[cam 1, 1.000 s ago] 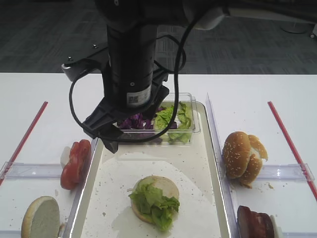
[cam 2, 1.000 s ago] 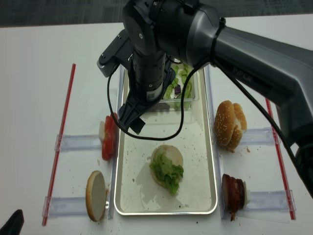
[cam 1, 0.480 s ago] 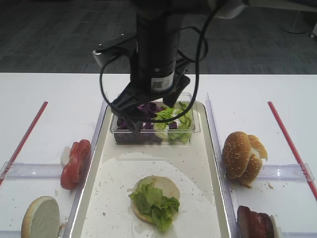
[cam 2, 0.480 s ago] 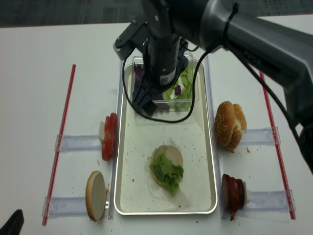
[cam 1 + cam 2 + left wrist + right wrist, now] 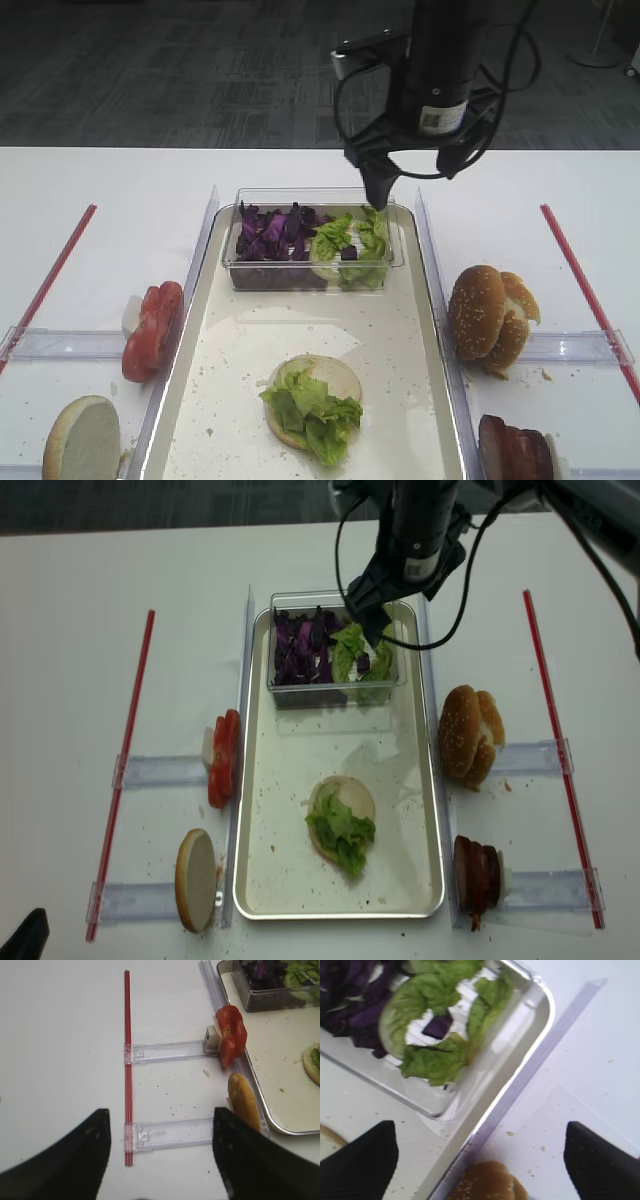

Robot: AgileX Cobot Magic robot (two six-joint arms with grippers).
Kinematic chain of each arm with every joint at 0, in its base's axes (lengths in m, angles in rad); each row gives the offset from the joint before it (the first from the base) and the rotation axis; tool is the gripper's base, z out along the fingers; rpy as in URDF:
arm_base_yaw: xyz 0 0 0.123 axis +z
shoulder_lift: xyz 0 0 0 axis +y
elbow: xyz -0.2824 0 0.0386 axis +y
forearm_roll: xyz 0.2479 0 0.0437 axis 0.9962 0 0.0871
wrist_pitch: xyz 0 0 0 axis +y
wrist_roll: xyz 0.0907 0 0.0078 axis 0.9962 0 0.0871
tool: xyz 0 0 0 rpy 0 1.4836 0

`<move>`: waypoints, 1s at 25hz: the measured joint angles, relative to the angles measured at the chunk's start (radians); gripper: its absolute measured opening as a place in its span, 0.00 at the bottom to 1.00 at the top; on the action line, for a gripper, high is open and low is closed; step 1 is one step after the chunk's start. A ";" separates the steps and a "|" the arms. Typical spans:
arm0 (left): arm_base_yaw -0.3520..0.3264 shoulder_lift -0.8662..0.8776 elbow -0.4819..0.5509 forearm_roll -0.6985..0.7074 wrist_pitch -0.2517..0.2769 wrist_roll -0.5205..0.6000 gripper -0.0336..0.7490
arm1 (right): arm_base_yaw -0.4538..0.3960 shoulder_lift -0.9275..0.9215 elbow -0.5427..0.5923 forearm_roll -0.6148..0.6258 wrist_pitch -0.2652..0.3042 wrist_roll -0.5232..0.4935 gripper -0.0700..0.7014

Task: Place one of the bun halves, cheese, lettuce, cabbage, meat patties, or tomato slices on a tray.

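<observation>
place: lab/office | cues: white table (image 5: 120,190), grey carpet floor (image 5: 180,70)

arm (image 5: 440,60): black cylindrical casing; looped black cables; white label sticker; black tool fingers (image 5: 357,1160)

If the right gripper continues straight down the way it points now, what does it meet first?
Probably the tray rim beside the lettuce tub; the right gripper looks centred there, though depth is unclear.
</observation>
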 joint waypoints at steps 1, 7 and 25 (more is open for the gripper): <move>0.000 0.000 0.000 0.000 0.000 0.000 0.57 | -0.023 0.000 0.000 0.000 0.000 0.000 0.97; 0.000 0.000 0.000 0.000 0.000 0.000 0.57 | -0.176 0.000 0.000 0.003 0.000 0.002 0.97; 0.000 0.000 0.000 0.000 0.000 0.000 0.57 | -0.488 0.000 0.000 0.001 0.000 0.013 0.97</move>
